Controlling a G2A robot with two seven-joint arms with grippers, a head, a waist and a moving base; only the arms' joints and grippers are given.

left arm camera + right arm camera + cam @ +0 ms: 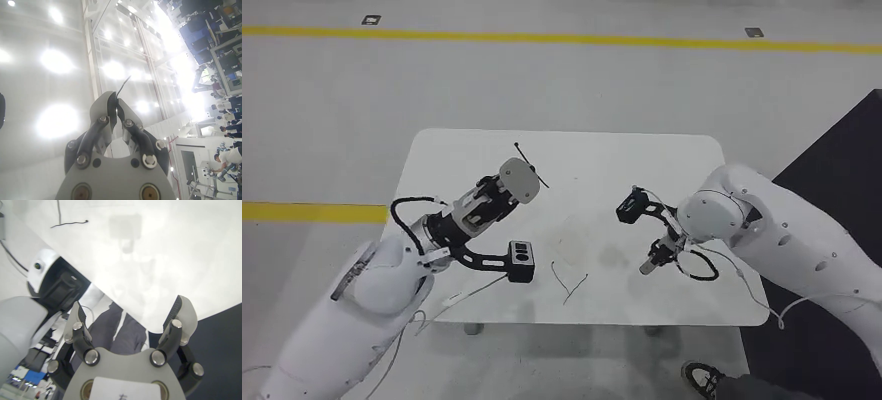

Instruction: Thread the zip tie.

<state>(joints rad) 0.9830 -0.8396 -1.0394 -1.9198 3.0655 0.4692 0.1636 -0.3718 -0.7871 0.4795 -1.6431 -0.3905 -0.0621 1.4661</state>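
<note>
**Picked up, not yet threaded**

The left gripper [115, 98] is clamping tight on the zip tie [123, 84], holding it above the table [672, 160] at about 11 o'clock from centre. From the top view the strap is running straight, its long axis going 11 to 5 o'clock, and its free end is poking up toward the ceiling. No loop is forming, so I'm judging 1 step done, with the feed-through waiting. The right gripper [128, 300] is hanging wide open and empty at 4 o'clock. Two more ties are lying in a V at 6 o'clock.
</note>
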